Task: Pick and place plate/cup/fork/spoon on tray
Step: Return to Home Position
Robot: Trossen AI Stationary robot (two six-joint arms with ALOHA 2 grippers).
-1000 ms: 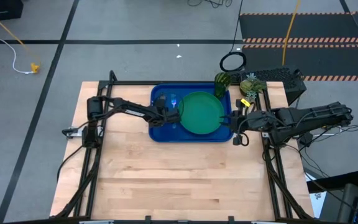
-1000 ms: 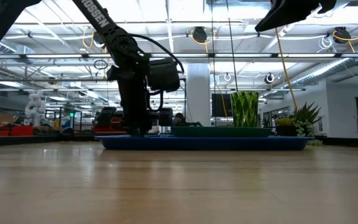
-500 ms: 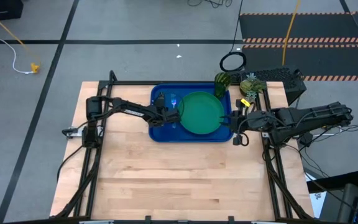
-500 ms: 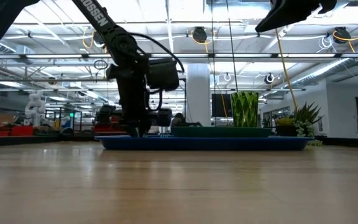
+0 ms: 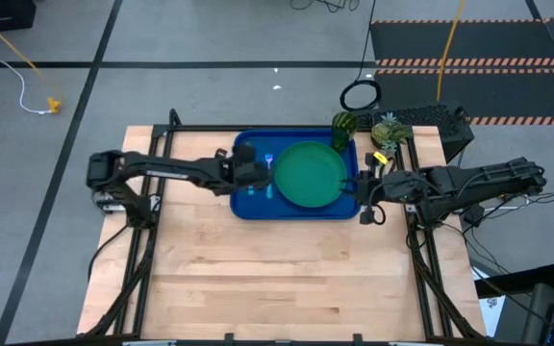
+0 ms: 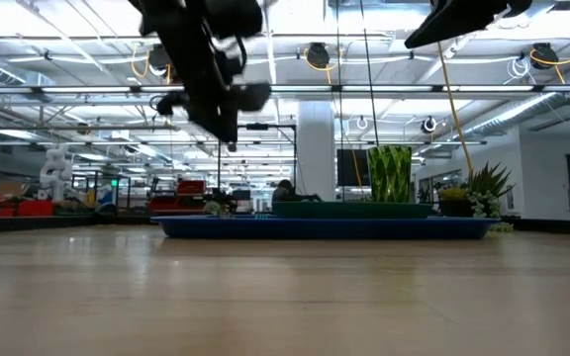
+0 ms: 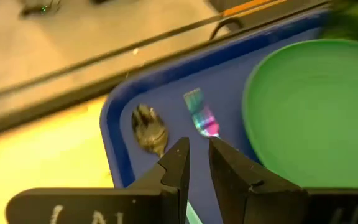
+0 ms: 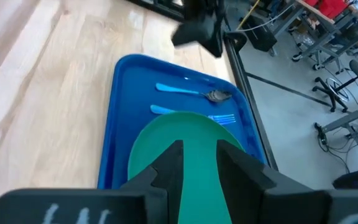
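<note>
Tray (image 5: 248, 207) sits at the table's far middle. Plate (image 5: 311, 174) lies flat in its right part, rim close to the tray's right wall. Spoon (image 8: 194, 92) and fork (image 8: 219, 117) lie side by side on the tray floor left of the plate, spoon further left; the fork's handle runs under or against the plate's edge, I cannot tell which. Cup (image 5: 341, 131) stands at the far right corner of the tray; from above it straddles the rim line, and the low view does not settle whether it rests inside or just beyond. A pineapple-like toy (image 5: 386, 131) stands right of it, off the tray.

Left gripper (image 7: 196, 167) hangs above the tray's left part, over the cutlery, jaws narrowly parted and holding nothing. Right gripper (image 8: 199, 163) is raised beside the tray's right edge, jaws apart and empty.

Judgement: plate, fork and spoon are placed. Only the cup is doubtful; if inside, nothing is left.
</note>
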